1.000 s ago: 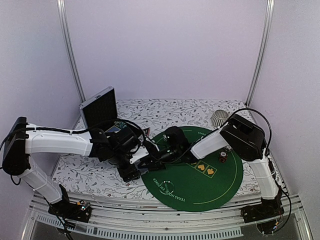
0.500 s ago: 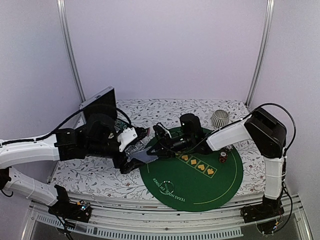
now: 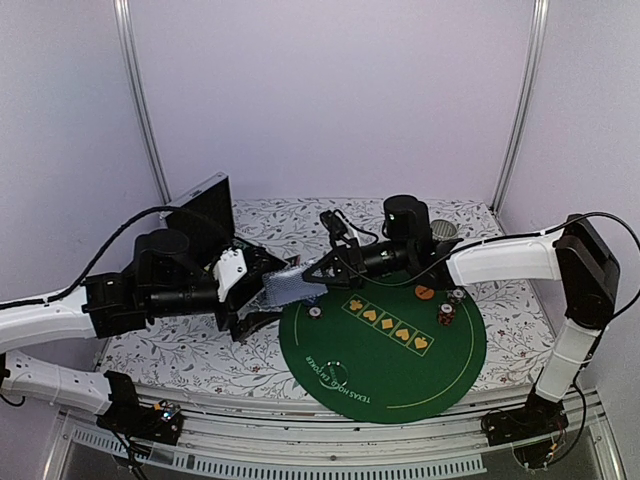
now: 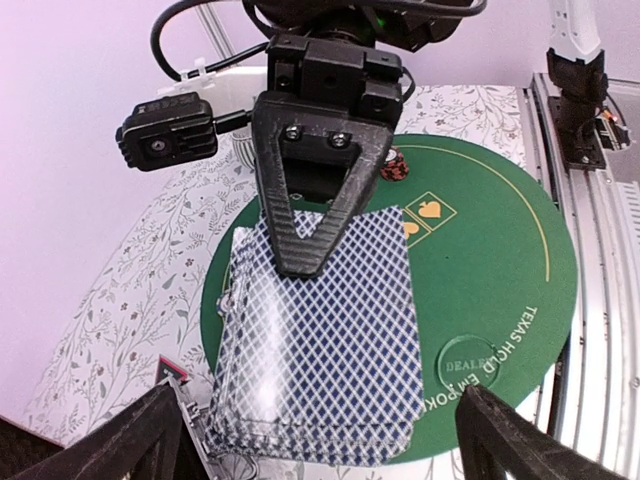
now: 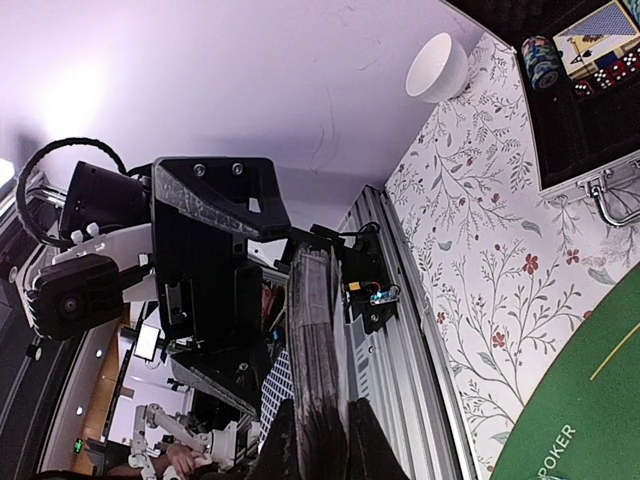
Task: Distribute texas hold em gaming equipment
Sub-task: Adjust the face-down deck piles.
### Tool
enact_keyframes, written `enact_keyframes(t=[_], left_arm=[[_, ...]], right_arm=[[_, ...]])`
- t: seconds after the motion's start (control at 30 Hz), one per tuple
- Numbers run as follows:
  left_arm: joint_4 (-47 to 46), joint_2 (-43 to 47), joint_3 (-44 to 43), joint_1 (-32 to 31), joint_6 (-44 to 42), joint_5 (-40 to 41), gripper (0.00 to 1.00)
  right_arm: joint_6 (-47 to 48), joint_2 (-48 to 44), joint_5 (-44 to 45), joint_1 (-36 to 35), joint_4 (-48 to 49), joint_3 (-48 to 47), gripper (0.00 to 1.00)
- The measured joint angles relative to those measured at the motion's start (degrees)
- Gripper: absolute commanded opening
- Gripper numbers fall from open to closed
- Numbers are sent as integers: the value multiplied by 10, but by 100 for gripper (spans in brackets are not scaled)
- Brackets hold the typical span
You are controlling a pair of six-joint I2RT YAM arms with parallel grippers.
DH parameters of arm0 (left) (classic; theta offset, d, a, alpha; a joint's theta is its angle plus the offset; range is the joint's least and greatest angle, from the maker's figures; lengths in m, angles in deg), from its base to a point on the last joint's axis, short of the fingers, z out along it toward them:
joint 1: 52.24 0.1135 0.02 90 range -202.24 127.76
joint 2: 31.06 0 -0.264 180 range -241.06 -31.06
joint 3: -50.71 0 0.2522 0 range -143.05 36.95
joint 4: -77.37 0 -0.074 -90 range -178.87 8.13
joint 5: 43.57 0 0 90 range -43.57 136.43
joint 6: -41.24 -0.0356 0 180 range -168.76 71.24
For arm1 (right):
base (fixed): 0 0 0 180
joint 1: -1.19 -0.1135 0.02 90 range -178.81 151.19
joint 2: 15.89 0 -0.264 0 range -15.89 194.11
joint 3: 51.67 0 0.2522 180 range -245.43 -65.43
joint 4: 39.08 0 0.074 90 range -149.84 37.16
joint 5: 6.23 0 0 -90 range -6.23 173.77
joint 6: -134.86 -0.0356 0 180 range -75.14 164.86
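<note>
The right claw [image 3: 312,277] is clamped on a deck [image 3: 288,287] of blue-backed cards and holds it in the air over the near-left rim of the green mat [image 3: 400,370]. From the right wrist the deck [image 5: 315,340] shows edge-on, pinched between the two fingers of that claw [image 5: 315,440]. The left claw [image 3: 260,295] is spread wide and grips nothing. In its own view the deck [image 4: 320,350] lies between its two fingers [image 4: 135,440], apart from both, and a black right finger [image 4: 315,190] lies across the top card.

The case [image 3: 200,215] stands open at the back left of the flowered surface [image 3: 170,350], its lid upright. The right wrist view looks into the tray of the case [image 5: 560,130]: a stack of blue-striped chips [image 5: 540,60] is in one compartment and more cards [image 5: 600,22] are beside it. Just below them is a row of small red and dark pieces too small to name.

The cup [image 3: 441,230] stands at the back right, partly hidden behind the right arm. Whether it holds anything cannot be told.

On the mat there are a chip stack [image 3: 446,313] right of the printed suit marks, an orange disc [image 3: 425,292] near it and a white disc [image 3: 315,312] by the left rim.
</note>
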Motion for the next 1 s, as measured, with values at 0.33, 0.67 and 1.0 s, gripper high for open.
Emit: enact_keyframes(t=[0.33, 0.67, 1.0], left_arm=[[-12, -52, -8, 3, -59, 9, 98], [-17, -72, -8, 17, -63, -15, 86], [-26, -74, -8, 24, -50, -45, 71]], right_arm=[[29, -9, 14, -15, -52, -8, 2], [33, -9, 13, -24, -61, -28, 2], [35, -7, 13, -27, -62, -28, 2]])
